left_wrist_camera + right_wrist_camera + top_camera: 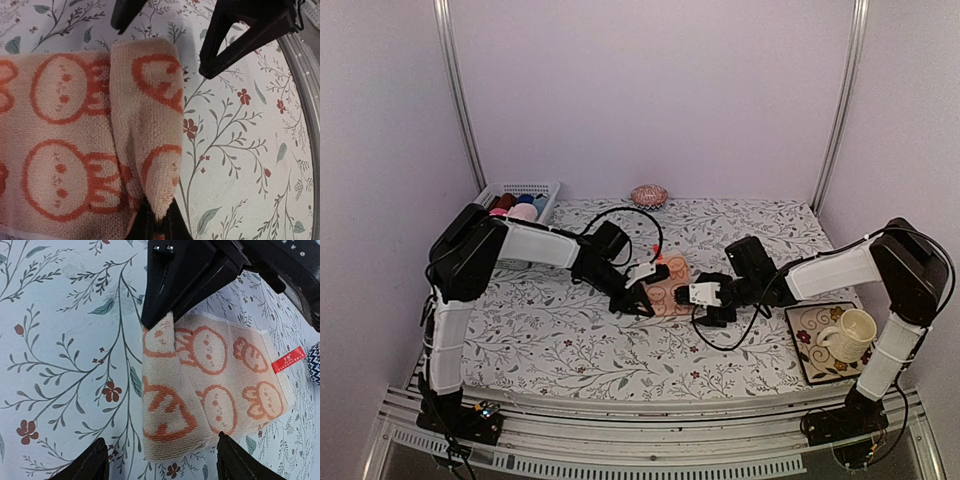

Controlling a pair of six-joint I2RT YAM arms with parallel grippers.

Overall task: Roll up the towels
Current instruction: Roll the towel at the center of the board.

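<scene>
A peach towel [672, 288] with an orange rabbit-like pattern lies at the table's middle, one edge folded over into a loose roll [167, 405]. My left gripper [645, 298] is shut on the end of that folded edge [157, 220]; it also shows at the top of the right wrist view [190, 275]. My right gripper [705, 296] is open, and its fingers [85, 465] straddle the other end of the fold without touching it. A light pink cloth [523, 212] lies in the basket.
A white basket [520, 190] with several small cloth rolls stands at the back left. A patterned bowl [649, 195] sits at the back wall. A cream mug [850, 333] stands on a patterned tray [810, 350] at the right. A black cable loops beneath my right gripper.
</scene>
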